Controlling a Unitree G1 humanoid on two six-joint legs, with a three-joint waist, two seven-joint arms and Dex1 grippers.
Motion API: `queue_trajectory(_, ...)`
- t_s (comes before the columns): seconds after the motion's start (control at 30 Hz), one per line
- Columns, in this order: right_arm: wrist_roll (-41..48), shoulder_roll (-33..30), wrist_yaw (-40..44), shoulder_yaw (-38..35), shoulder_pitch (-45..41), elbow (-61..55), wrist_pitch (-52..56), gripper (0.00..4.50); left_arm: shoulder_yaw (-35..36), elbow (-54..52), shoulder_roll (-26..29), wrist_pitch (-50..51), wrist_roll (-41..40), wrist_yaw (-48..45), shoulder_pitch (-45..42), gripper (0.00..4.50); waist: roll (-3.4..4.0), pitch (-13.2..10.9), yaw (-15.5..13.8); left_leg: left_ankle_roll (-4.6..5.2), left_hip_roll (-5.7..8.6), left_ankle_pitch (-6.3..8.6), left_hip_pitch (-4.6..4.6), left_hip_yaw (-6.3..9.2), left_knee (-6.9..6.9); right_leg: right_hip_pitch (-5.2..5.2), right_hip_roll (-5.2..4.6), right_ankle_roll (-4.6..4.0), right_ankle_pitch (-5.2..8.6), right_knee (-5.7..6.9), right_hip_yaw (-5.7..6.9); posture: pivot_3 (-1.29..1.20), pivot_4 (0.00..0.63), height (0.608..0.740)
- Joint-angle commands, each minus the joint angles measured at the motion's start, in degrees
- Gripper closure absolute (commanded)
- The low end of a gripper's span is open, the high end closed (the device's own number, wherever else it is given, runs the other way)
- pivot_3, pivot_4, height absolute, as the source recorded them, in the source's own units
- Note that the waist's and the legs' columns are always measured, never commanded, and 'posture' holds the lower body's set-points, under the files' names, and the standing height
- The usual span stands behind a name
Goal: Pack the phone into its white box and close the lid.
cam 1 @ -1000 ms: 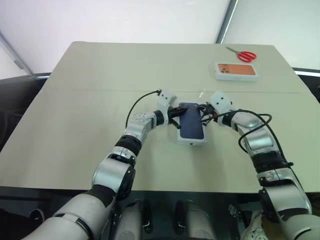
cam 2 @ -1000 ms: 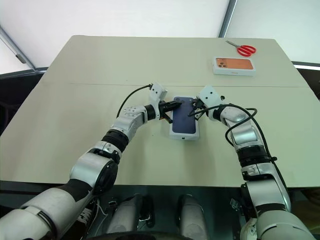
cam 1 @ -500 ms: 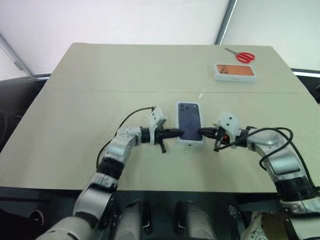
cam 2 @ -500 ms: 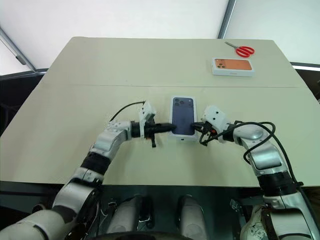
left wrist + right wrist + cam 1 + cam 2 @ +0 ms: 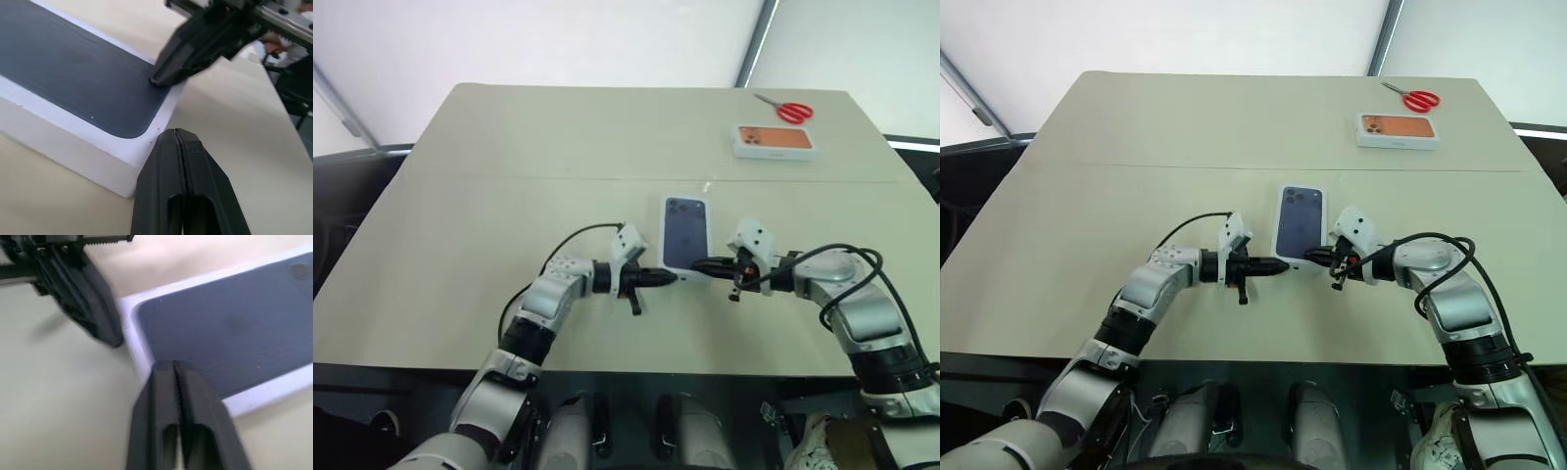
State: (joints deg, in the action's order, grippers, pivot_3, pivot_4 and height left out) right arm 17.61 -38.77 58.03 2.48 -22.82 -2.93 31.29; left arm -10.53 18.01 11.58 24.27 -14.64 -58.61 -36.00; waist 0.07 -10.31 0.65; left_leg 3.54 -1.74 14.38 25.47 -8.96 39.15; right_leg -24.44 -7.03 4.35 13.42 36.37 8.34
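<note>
A beige table point(image 5: 509, 147) holds a closed white box with the lid point(image 5: 685, 238) on, an orange-pictured box point(image 5: 775, 140), and what look like red scissors point(image 5: 788, 109).

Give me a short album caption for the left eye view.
Two grippers, left and right, meet at the near end of the closed white box on a beige table.

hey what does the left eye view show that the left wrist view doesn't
The left eye view alone takes in the red scissors, the box with an orange phone picture and the whole table. The left wrist view alone gives the closed box's near corner and white side wall close up. Both show the lid with its dark blue phone print, the left gripper and the right gripper at it.
</note>
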Motion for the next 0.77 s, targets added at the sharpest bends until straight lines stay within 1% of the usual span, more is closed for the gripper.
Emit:
queue_trajectory(0.03, 3.4, -1.5, -0.2, -6.4, -1.9, 0.2, -0.7, 2.61, 7.9, -2.1, 6.3, -1.0, -2.1, 1.7, -2.9, 2.66, 0.01, 0.0, 0.0, -0.01, 0.0, 0.0, 0.01, -0.01, 0.0, -0.01, 0.0, 0.0, 0.0, 0.0, 0.0, 0.0, 0.15, 0.738)
queue_trajectory(0.17, 3.2, -3.7, 0.8, -8.0, -0.9, 1.7, -2.8, 0.54, 12.4, -3.0, 14.1, 0.0, -3.4, 0.3, -1.8, 0.58, 0.02, 0.0, -0.1, -0.02, 0.02, -0.01, 0.0, -0.06, -0.05, 0.01, 0.01, 0.02, 0.0, -0.02, 0.01, 0.0, 0.15, 0.738)
queue_trajectory(0.2, 2.8, -4.4, 1.1, -7.9, -0.5, 2.0, -3.5, 0.02, 13.6, -3.6, 16.0, 0.0, -4.1, -0.5, -0.8, 0.12, 0.02, 0.0, -0.1, -0.01, 0.03, -0.01, 0.0, -0.08, -0.04, 0.02, 0.03, 0.02, 0.0, -0.02, 0.01, 0.0, 0.15, 0.738)
queue_trajectory(0.3, 3.2, -5.8, 2.5, -8.7, 1.0, 2.3, -5.7, 0.02, 16.1, -6.1, 20.3, 0.7, -5.4, -1.4, 2.3, 0.12, 0.01, 0.0, 0.0, -0.01, 0.04, -0.01, 0.0, -0.13, -0.02, 0.02, 0.07, 0.03, 0.0, -0.02, 0.01, 0.0, 0.15, 0.738)
queue_trajectory(0.47, 6.7, -7.0, 5.8, -13.0, 4.0, 2.0, -9.0, 0.02, 20.1, -12.6, 26.4, 3.0, -8.5, -2.2, 9.6, 0.12, 0.03, 0.0, 0.0, -0.03, 0.01, 0.0, -0.01, -0.12, -0.04, 0.0, 0.04, 0.03, 0.0, -0.02, -0.02, 0.0, 0.15, 0.738)
queue_trajectory(0.57, 7.2, -7.6, 7.0, -13.8, 4.6, 2.2, -10.1, 0.02, 22.3, -15.1, 27.6, 5.1, -10.9, -1.2, 12.0, 0.12, 0.03, 0.0, -0.1, -0.04, 0.01, 0.0, -0.02, -0.12, -0.04, 0.01, 0.01, 0.03, 0.01, -0.03, -0.03, 0.0, 0.15, 0.738)
queue_trajectory(0.7, 6.0, -8.2, 7.2, -13.6, 4.4, 4.1, -11.6, 0.02, 24.3, -18.1, 28.9, 5.6, -12.1, 0.0, 15.7, 0.12, 0.04, 0.0, 0.0, -0.06, 0.02, 0.01, -0.02, -0.11, -0.06, 0.0, -0.03, 0.02, 0.01, -0.03, -0.04, 0.0, 0.15, 0.738)
queue_trajectory(0.77, 5.6, -8.3, 7.3, -13.5, 4.0, 5.5, -12.4, 0.02, 25.0, -18.5, 28.8, 4.1, -11.8, 1.1, 16.5, 0.12, 0.04, 0.0, 0.0, -0.07, 0.01, 0.0, -0.03, -0.11, -0.07, -0.01, -0.01, 0.02, 0.01, -0.03, -0.04, 0.0, 0.15, 0.738)
